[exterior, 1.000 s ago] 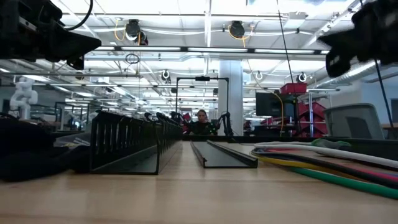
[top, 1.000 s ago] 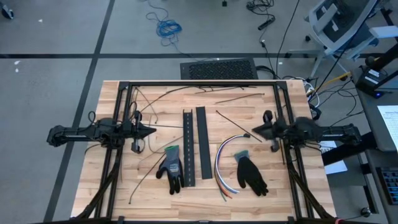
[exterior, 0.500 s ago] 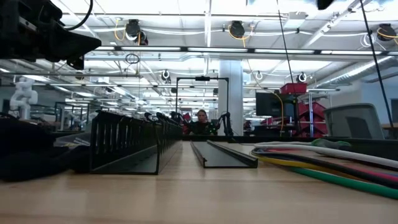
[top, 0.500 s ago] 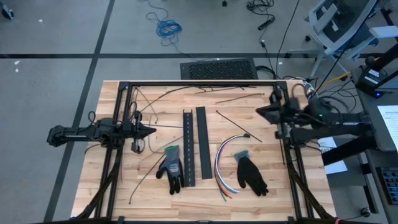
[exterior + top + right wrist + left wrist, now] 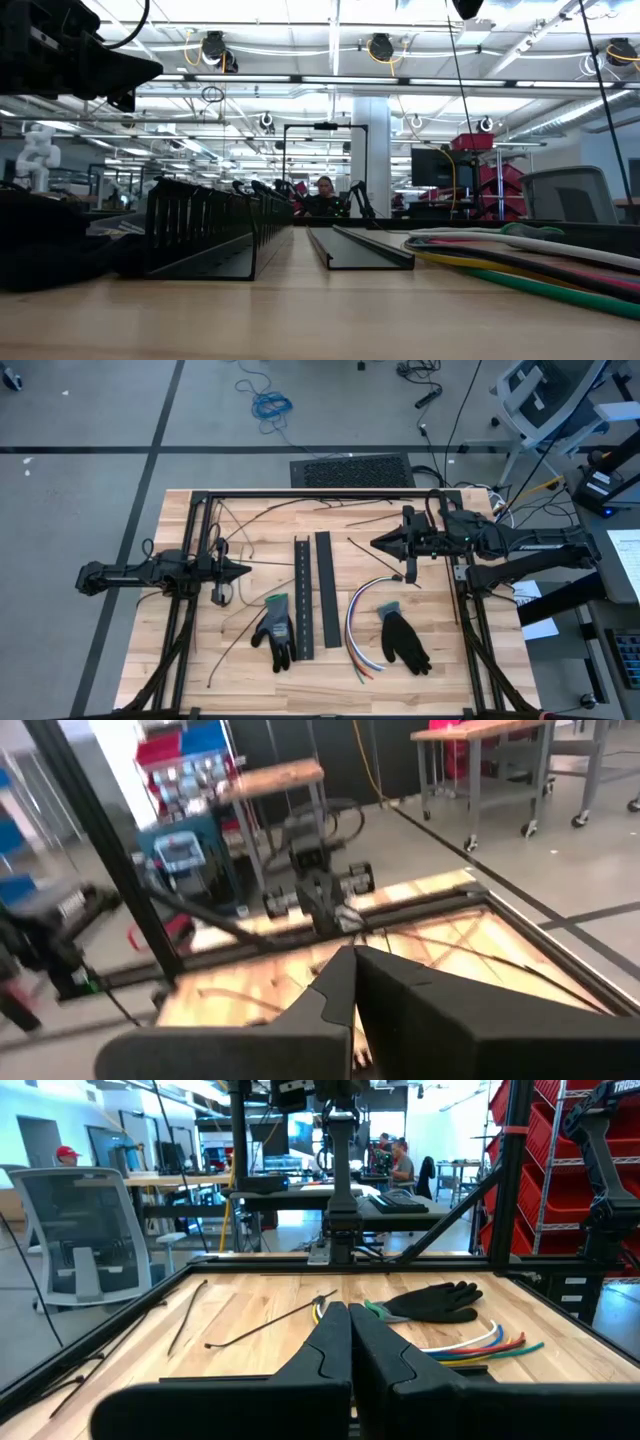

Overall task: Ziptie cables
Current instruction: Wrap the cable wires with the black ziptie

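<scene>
The cables (image 5: 362,618), a curved bundle of white, grey, orange, blue and green wires, lie flat on the wooden table right of centre. They also show in the left wrist view (image 5: 483,1345) and the low view (image 5: 520,262). My left gripper (image 5: 247,570) hovers shut and level over the table's left part, pointing toward the middle, its fingers (image 5: 350,1315) pressed together. My right gripper (image 5: 374,544) is shut and raised above the table, up and to the far side of the cables, pointing toward the left; its fingers (image 5: 355,960) are closed on nothing.
Two black strips, one slotted and one plain, lie side by side at the middle. One dark glove (image 5: 275,628) lies left of them and another (image 5: 403,638) right of the cables. Thin black strands (image 5: 375,560) are scattered over the far half. A black frame (image 5: 320,494) rims the table.
My right gripper has risen well above the table and reached out from the right edge toward the middle, tipping from a downward slant to nearly level, and has stayed shut. It has left the low view's top edge. The cables have not moved.
</scene>
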Controlling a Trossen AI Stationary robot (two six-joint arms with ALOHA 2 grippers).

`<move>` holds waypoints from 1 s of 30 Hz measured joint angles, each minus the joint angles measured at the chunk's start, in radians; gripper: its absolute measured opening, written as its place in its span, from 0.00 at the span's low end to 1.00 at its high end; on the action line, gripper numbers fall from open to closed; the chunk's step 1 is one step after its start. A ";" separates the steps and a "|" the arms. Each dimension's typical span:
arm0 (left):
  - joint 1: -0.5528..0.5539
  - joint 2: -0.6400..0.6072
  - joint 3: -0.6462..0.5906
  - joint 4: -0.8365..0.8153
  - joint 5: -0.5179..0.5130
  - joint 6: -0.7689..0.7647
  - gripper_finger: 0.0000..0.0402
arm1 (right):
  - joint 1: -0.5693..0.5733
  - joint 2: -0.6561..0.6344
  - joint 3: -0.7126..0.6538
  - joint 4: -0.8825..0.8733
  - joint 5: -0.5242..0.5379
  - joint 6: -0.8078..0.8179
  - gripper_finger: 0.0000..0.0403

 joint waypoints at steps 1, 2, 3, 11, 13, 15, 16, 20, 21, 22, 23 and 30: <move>0.000 0.000 0.000 0.000 0.000 0.001 0.00 | 0.000 0.001 0.008 0.001 0.001 0.015 0.00; 0.000 0.000 0.000 0.002 0.000 0.003 0.00 | 0.000 0.002 0.012 0.001 0.001 0.027 0.00; 0.000 0.000 0.000 0.005 0.000 0.005 0.00 | 0.000 0.003 0.014 0.001 0.002 0.037 0.00; 0.000 0.000 0.000 0.040 -0.007 0.006 0.00 | 0.000 0.005 0.014 -0.001 0.082 0.130 0.00; 0.000 0.000 0.000 0.036 -0.007 -0.003 0.00 | 0.000 0.005 0.014 -0.001 0.083 0.141 0.00; 0.000 0.000 0.000 0.037 -0.004 -0.010 0.00 | 0.000 0.005 0.014 0.004 0.083 0.158 0.00; 0.000 0.000 0.000 0.043 -0.004 -0.007 0.00 | 0.000 0.005 0.014 0.010 0.083 0.160 0.00; 0.002 0.001 0.000 0.093 -0.124 -0.074 0.00 | 0.000 0.009 0.014 0.046 0.106 0.160 0.00; 0.004 0.001 0.000 0.144 -0.175 -0.134 0.00 | -0.001 0.009 0.014 0.052 0.108 0.160 0.00; 0.005 0.001 0.001 0.222 -0.220 -0.192 0.00 | -0.002 0.009 0.014 0.064 0.109 0.161 0.00; 0.006 0.001 0.006 0.309 -0.262 -0.235 0.00 | -0.004 0.009 0.014 0.078 0.109 0.167 0.00; 0.005 0.172 0.334 0.380 -0.314 -0.176 0.02 | -0.057 0.024 0.014 0.345 0.109 0.052 0.00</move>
